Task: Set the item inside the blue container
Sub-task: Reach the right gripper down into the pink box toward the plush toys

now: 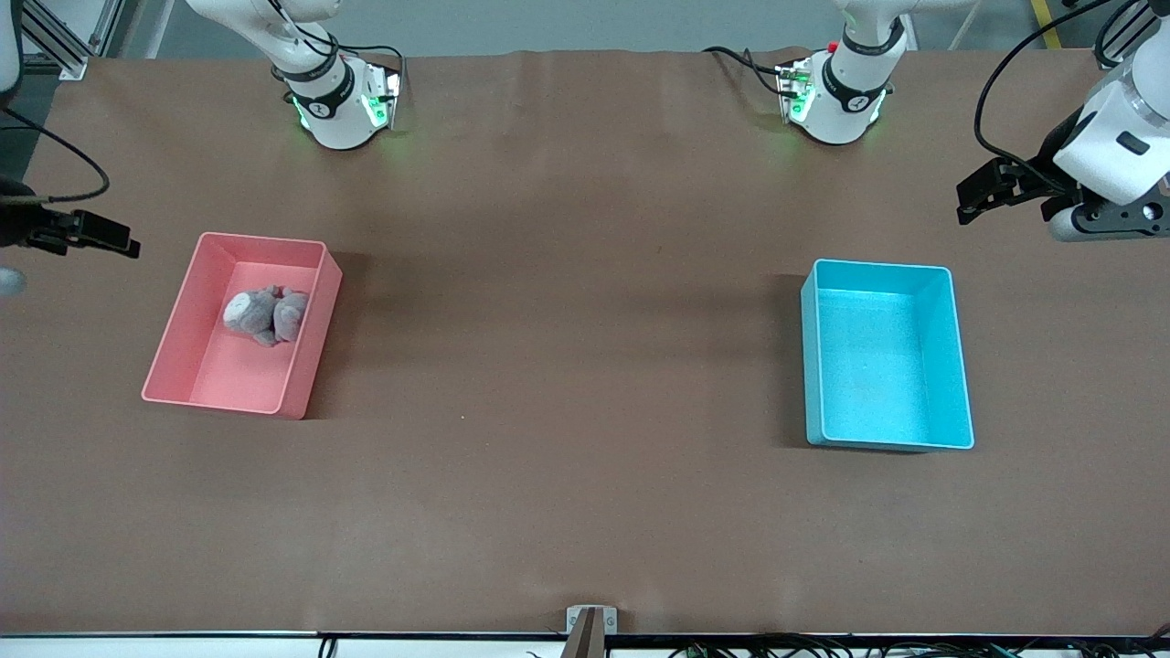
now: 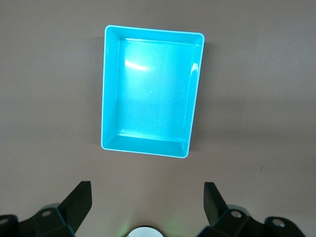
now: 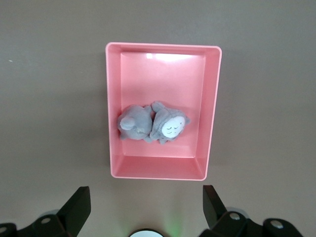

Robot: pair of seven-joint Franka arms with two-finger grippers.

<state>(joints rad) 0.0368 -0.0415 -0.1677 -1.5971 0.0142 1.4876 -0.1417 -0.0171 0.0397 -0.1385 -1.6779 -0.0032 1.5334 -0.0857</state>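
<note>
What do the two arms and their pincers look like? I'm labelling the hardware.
Both arms are glossy white with black joint bands, green lights at the bases and black cables. The left pincer and the right pincer are black, with flat tapered fingers.

Looking down from my left wrist: blue container (image 2: pixel 148 91) sits flat on the brown table (image 2: pixel 256 98), nothing inside, a light glare on its floor. My left gripper (image 2: pixel 147 205) hangs above bare table just beside one short wall of the bin, touching nothing. Both fingers (image 2: pixel 79 200) are spread wide apart, with nothing between them.
</note>
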